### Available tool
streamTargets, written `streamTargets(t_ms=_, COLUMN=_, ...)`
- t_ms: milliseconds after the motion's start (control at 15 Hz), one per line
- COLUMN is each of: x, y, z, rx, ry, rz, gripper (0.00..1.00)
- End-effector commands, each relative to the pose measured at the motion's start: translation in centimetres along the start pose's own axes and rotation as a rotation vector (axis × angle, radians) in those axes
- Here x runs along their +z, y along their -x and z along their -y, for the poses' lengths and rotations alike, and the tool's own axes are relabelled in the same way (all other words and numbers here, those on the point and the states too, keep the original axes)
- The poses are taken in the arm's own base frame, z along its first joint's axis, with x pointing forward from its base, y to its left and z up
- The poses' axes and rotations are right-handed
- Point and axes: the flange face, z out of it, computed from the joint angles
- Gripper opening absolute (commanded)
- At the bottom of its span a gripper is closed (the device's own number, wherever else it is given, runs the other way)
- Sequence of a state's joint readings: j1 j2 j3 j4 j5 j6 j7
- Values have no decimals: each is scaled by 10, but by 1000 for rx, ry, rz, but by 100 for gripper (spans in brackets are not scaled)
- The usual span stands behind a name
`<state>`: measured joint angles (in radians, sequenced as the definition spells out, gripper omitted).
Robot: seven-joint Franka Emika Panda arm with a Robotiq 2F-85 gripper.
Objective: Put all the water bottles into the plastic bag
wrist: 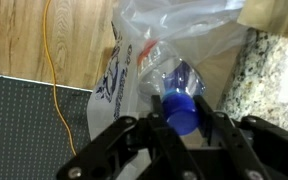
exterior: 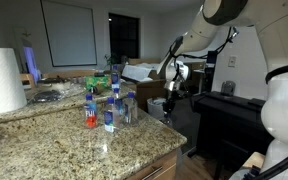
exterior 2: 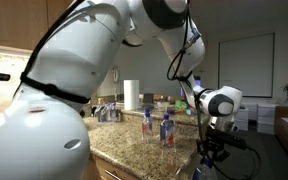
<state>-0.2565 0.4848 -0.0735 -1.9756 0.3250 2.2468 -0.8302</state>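
Note:
In the wrist view my gripper point(wrist: 181, 108) is shut on a water bottle point(wrist: 177, 80), its fingers pinching the neck just under the blue cap. The bottle hangs over the open mouth of the pale translucent plastic bag point(wrist: 139, 40). Several more water bottles point(exterior: 108, 110) stand grouped on the granite counter point(exterior: 74, 150), one with a red-orange label point(exterior: 90, 113). In both exterior views the gripper point(exterior: 171, 100) point(exterior 2: 212, 152) hangs off the counter's edge, below the countertop level. The bottles on the counter point(exterior 2: 156, 128) are behind it.
A big white paper-towel roll point(exterior: 2, 80) stands at the counter's near end. The granite counter edge point(wrist: 274, 70) lies right of the bag. A yellow cable point(wrist: 52, 60) runs down onto a dark mat point(wrist: 24, 125). A black cabinet point(exterior: 239, 120) stands beyond the arm.

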Motion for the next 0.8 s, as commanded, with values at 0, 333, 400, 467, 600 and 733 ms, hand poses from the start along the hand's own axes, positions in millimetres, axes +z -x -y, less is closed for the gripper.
streamTargets(t_ms=0, x=-3, y=-1, z=-1, rx=21, ry=24, rz=11, gripper=62)
streamTargets(t_ms=333, x=-23, y=-8, z=5, rx=-3, ry=40, rz=-10, gripper=92)
streamTargets(t_ms=400, x=-33, y=-12, z=8, rx=-15, ry=47, rz=-21, gripper=98)
streamTargets(t_ms=467, x=-48, y=-18, z=13, rx=-34, ry=59, rz=-41, gripper=99)
streamTargets(t_ms=600, x=-84, y=-33, z=28, rx=-80, ry=68, rz=-88, gripper=100)
streamTargets(t_ms=733, x=-127, y=-52, z=52, rx=-136, ry=91, rz=-139, gripper=100)
